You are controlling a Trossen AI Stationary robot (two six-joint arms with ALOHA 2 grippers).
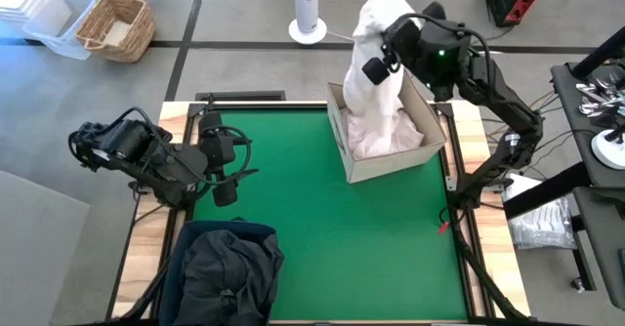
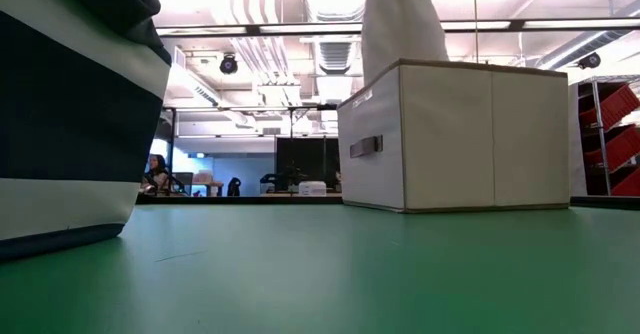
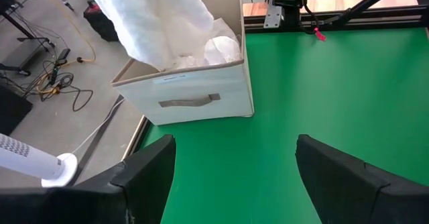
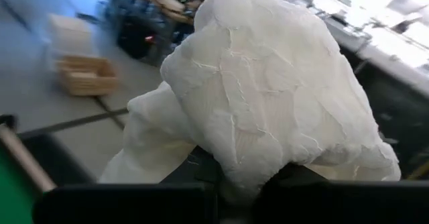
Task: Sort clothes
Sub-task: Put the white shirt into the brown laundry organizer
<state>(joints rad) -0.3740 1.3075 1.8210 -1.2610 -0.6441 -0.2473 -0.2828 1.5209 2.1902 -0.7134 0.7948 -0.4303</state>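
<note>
A white garment (image 1: 376, 33) hangs over the beige box (image 1: 430, 145), which stands at the table's far right with other white clothes (image 1: 391, 136) in it. My right gripper (image 1: 379, 62) is up above the box's far side, shut on this garment; the cloth drapes over its fingers in the right wrist view (image 4: 238, 184). My left gripper (image 3: 234, 177) stands open above the table's left side (image 1: 229, 175), touching nothing. Dark clothes (image 1: 229, 267) lie in the navy bin (image 1: 186, 238) at the near left. My right gripper holds the white garment by a bunched upper part (image 4: 248, 150), which covers the fingers and hides the place of contact. The fingers point about level. The cloth hangs slack below them, and its lower end (image 3: 167, 56) reaches down into the box.
Bare green table (image 1: 332, 228) lies between bin and box. A red-tipped thing (image 1: 444, 226) lies at the table's right edge. Off the table, a wicker basket (image 1: 117, 23) and a white fan (image 1: 308, 14) stand on the floor beyond the far edge.
</note>
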